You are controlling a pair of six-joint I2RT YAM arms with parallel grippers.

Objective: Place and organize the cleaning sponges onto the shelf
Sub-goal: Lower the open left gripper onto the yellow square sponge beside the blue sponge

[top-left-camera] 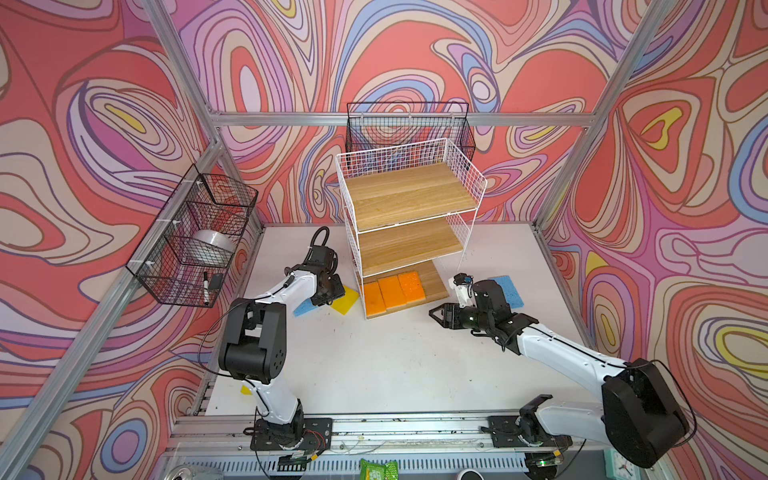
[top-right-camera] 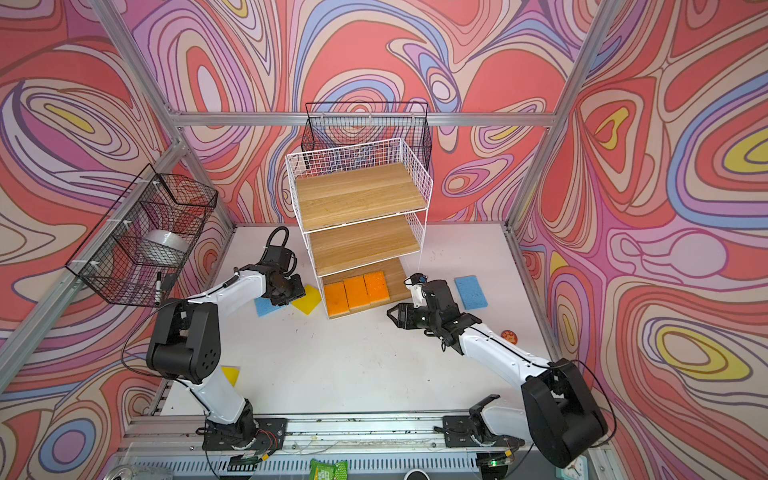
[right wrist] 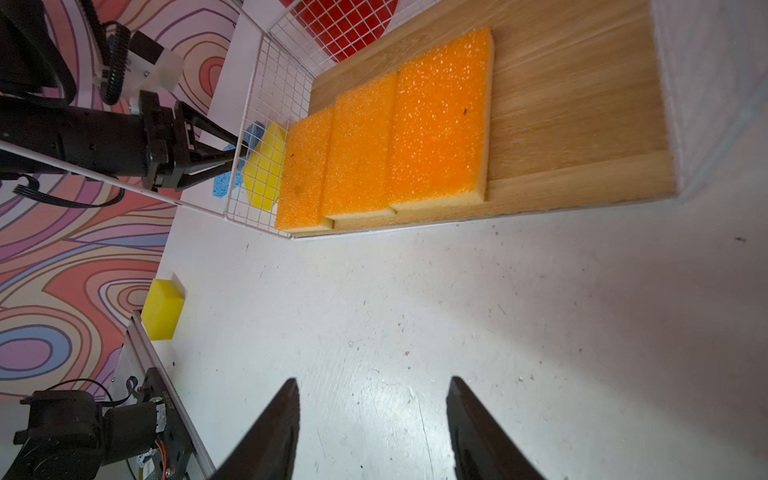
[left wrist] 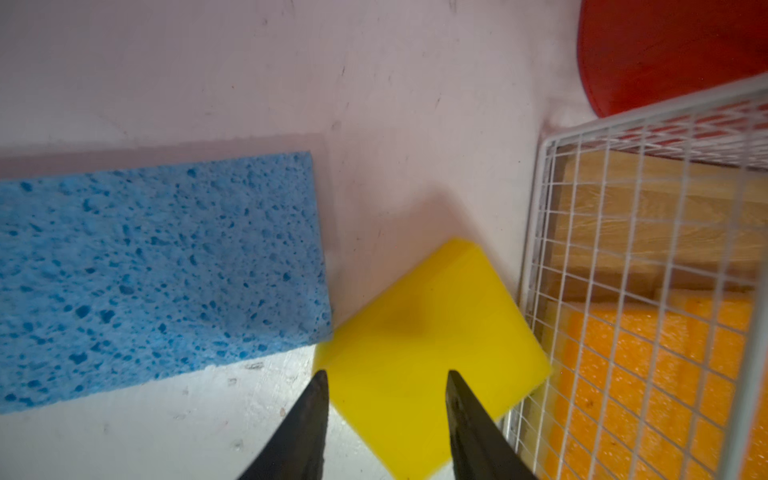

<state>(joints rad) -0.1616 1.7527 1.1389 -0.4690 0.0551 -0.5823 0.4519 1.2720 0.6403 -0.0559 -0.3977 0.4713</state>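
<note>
Hovering directly over a yellow sponge [left wrist: 432, 332], your left gripper [left wrist: 384, 374] stands with jaws apart, grasping nothing. That sponge lies flat on the table [top-left-camera: 374, 357] just beside the left wire wall of the shelf [top-left-camera: 409, 195], turned cornerwise to the jaw line, one corner touching a blue sponge [left wrist: 158, 274]. Squaring the wrist looks necessary before any pinch. Your right gripper [right wrist: 374, 380] is spread and empty above bare table before the shelf. Count: three orange sponges [top-left-camera: 392, 293] in a row on the bottom tier; two yellow, the other yellow sponge [top-right-camera: 230, 374] at the table's near left edge; two blue, the other blue sponge [top-right-camera: 471, 292] right of the shelf.
</note>
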